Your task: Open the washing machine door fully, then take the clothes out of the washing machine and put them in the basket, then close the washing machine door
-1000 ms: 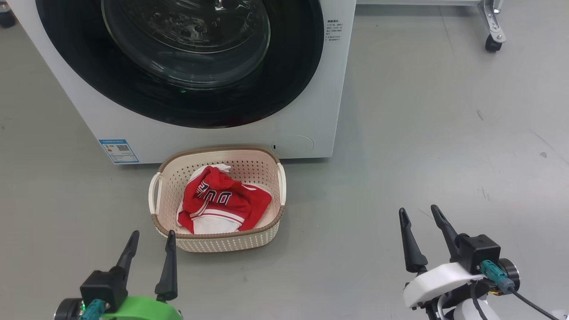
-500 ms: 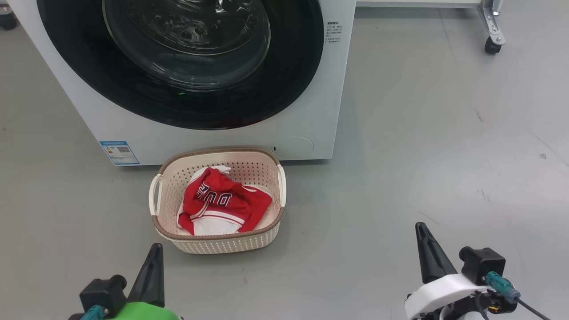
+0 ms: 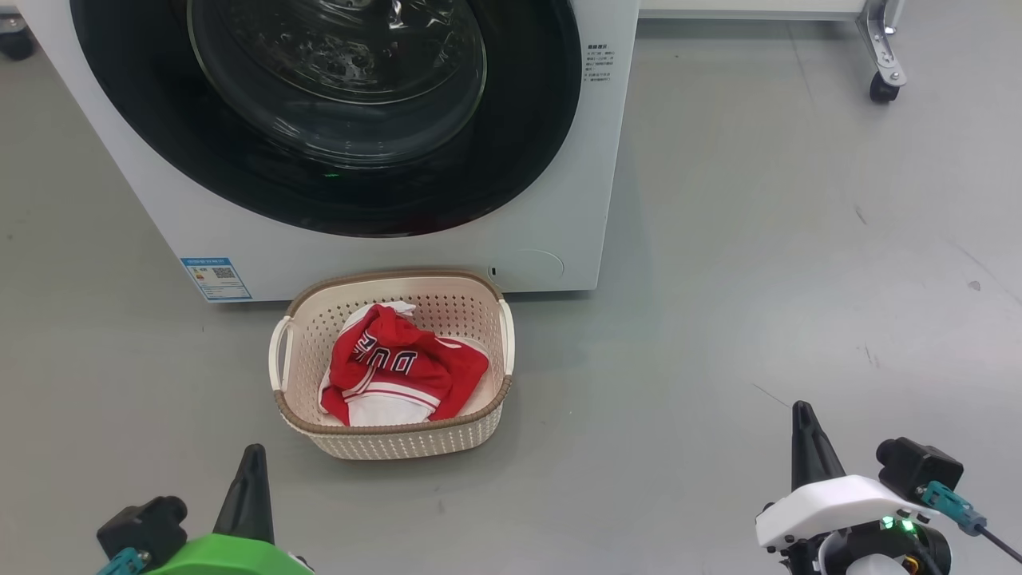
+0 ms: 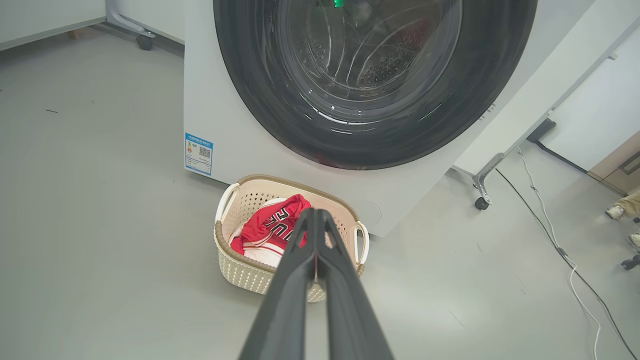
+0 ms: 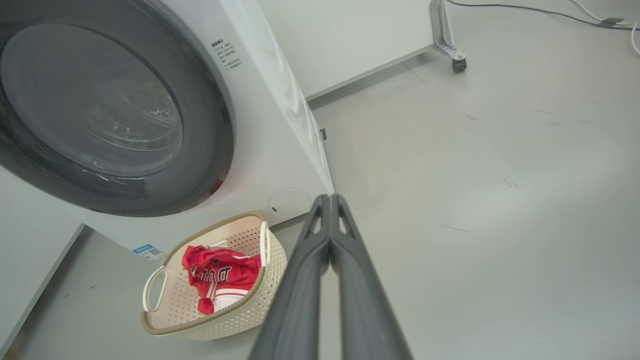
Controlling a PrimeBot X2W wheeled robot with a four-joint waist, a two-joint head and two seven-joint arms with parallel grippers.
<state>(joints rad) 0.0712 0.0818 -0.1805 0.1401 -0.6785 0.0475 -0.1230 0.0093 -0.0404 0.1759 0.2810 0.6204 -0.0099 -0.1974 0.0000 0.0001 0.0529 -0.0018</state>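
Our left gripper (image 3: 252, 467), at seven o'clock, and right gripper (image 3: 803, 427), at five, both have fingers pressed together, holding nothing. Between them, toward twelve, the clothes (image 3: 399, 367) lie in the basket (image 3: 399, 444), just before the washing machine (image 3: 559, 231); the washing machine door (image 3: 519, 152) is closed.

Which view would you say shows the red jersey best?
The head view: the red jersey lies unobstructed in the basket. In the left wrist view the left gripper overlaps it; the right wrist view shows it smaller, obliquely.

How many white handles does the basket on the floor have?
2: one handle on the basket's left end in the head view, the other handle on its right end. None appears hidden.
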